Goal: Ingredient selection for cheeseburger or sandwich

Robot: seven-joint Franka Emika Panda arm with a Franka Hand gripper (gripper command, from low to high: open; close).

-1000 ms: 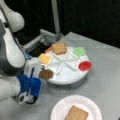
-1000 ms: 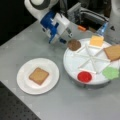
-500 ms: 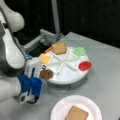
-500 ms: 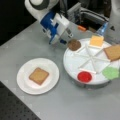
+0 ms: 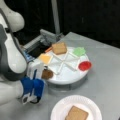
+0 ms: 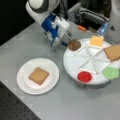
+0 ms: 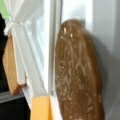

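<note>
I have the blue-and-white claw [image 6: 68, 40] at the edge of the round white divided tray [image 6: 82, 65], its tips right at the dark brown round patty [image 6: 74, 44], which lies partly in the tray compartment nearest the arm. I cannot tell whether the claw is spread or pinching the patty; the wrist view shows only the patty [image 7: 78, 72] beside a white divider, with some of the cheese and toast at the frame's edges.

On the same tray, in both front views, the yellow cheese square [image 5: 45, 58] sits in the compartment next to the patty, a tan-brown toast square [image 5: 59, 48] one compartment further round, and the green piece [image 5: 79, 51] and red disc [image 5: 84, 65] on the tray's far side from the claw. Off the tray, on the grey worktop [image 6: 30, 42], a white paper plate [image 6: 51, 71] carries a single tan-brown toast slice [image 6: 38, 75], so only the base layer is down.

My worry: the patty is thin and propped on the tray's rim, jutting out over its edge, close to a divider. The tips could skid over it, or catch the divider or rim and jolt the tray, shifting the cheese.
</note>
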